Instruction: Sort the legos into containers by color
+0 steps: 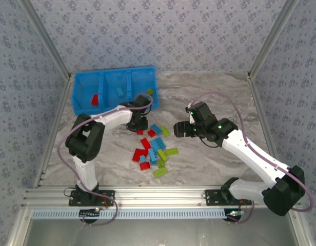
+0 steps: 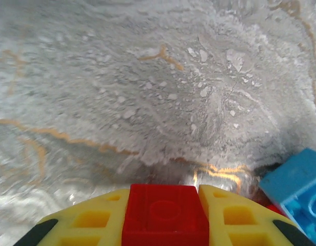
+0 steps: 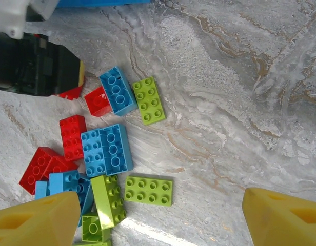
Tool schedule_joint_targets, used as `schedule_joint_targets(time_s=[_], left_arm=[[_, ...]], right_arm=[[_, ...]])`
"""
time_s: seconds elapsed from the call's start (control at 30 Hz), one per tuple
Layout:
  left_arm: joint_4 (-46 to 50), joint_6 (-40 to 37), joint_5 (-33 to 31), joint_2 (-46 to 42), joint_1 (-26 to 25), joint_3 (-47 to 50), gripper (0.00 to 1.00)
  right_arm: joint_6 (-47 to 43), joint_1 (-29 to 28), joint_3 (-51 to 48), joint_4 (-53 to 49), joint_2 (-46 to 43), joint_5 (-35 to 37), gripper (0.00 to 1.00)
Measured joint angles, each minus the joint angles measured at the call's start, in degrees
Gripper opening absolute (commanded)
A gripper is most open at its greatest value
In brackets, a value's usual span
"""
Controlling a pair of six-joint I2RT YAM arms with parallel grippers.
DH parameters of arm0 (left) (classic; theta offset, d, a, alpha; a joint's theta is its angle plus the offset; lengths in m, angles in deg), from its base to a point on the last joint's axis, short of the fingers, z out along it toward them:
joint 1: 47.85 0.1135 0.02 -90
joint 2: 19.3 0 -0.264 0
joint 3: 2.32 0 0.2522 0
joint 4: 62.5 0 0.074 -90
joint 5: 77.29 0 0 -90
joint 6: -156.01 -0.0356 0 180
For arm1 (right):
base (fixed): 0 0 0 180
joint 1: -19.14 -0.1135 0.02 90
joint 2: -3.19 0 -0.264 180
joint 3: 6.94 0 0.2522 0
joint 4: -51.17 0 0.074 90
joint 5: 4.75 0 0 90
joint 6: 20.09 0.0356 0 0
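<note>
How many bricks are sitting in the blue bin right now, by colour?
Red studded plastic brick, left compartment: 1
Light blue studded plastic brick, middle compartment: 1
Lime green studded plastic brick, right compartment: 1
Total in view: 3; the left arm hides a corner of the right compartment.

On the table (image 1: 209,97) the left gripper (image 1: 138,124) sits low with a brick (image 2: 164,218) between its fingers (image 2: 91,220), touching both. A second brick (image 2: 296,195) lies just right of those fingers. The bin (image 1: 76,100) is just behind the left gripper, with three loose pieces (image 1: 119,91) in it, one per compartment. The pile of legos (image 1: 154,148) lies right of and nearer than the left gripper, and left of and nearer than the right gripper (image 1: 177,129), which is well apart from the bin.
</note>
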Motion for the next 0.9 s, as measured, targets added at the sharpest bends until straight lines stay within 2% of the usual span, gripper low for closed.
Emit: schedule_joint_targets(time_s=[0.07,0.17,0.23,0.33,0.47,0.63,0.77,0.9], left_arm=[[1.09,-0.76,-1.42,-3.91,1.14,0.00,0.21],[1.75,-2.95,-4.31,-11.52,5.77,-1.20,0.21],[1.60,-5.16,-6.91,-15.56,11.41,-4.09,0.21],[1.16,-8.26,-11.50,-16.33,19.39,-9.90,0.21],[-0.04,-12.22,-17.00,-9.97,27.43,-17.84,0.21],[-0.22,-15.67,-16.46,5.09,34.12,-27.85,0.34],[1.25,-17.22,-13.53,13.25,36.17,-33.11,0.51],[2.32,-17.64,-11.37,13.55,36.11,-33.38,0.54]], right_arm=[[0.09,0.00,0.00,0.09,-0.20,-0.13,0.85],[0.26,0.11,0.00,0.37,-0.72,-0.13,0.86],[0.44,0.26,0.00,0.74,-1.01,-0.13,0.86],[0.50,0.42,-0.02,1.27,-1.22,-0.17,0.86],[0.72,0.52,-0.22,1.55,-1.62,-0.39,0.86],[1.36,0.52,-1.22,1.46,-4.50,-0.55,0.86],[1.57,0.85,-1.70,1.09,-7.19,-0.42,0.87],[2.14,1.11,-2.51,0.98,-8.72,-0.04,0.88]])
